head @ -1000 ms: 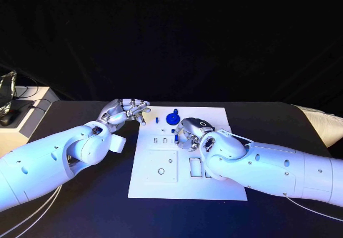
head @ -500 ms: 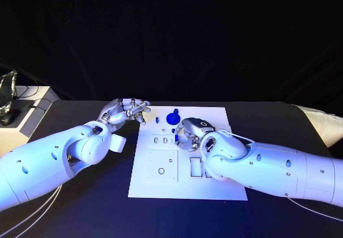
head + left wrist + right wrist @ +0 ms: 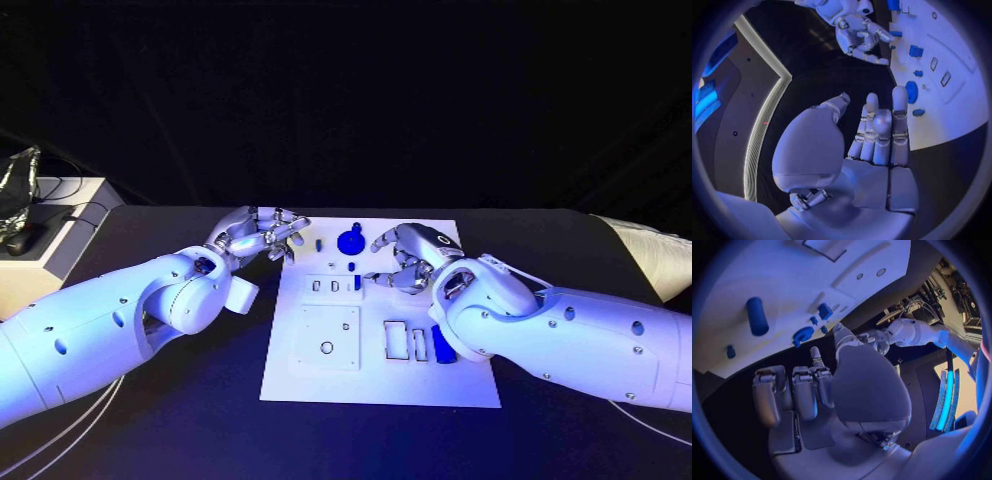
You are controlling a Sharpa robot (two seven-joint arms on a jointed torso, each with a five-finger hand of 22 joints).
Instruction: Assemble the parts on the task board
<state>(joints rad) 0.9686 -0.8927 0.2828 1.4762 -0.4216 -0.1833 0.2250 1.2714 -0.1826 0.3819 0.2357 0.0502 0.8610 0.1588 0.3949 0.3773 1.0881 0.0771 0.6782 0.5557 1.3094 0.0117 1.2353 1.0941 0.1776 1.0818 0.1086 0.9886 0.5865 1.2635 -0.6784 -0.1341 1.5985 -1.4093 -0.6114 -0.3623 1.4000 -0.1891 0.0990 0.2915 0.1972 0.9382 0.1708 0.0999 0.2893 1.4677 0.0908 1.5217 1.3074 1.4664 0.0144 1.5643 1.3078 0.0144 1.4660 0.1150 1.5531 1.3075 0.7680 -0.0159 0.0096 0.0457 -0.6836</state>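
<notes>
The white task board (image 3: 378,375) lies in the middle of the table. On its far part sit a round blue part (image 3: 349,240), a small blue piece (image 3: 316,241) and a short blue peg (image 3: 358,282). A blue cylinder (image 3: 443,343) lies on the board beside my right forearm; it is also seen as the blue cylinder (image 3: 756,316). My right hand (image 3: 405,259) hovers over the board's far middle, fingers loosely curved and apart, holding nothing. My left hand (image 3: 264,234) is raised beside the board's far left corner. Its fingers (image 3: 881,131) are partly curled and hold nothing.
The board (image 3: 954,100) has several empty rectangular slots (image 3: 394,338) and a raised square plate (image 3: 327,337). A pale box (image 3: 58,235) with cables stands at the table's left edge. A pale cushion (image 3: 656,255) lies at the far right.
My right hand has risen and shifted right, away from the small slots. The blue cylinder by my right forearm has come into sight. My left hand has barely moved.
</notes>
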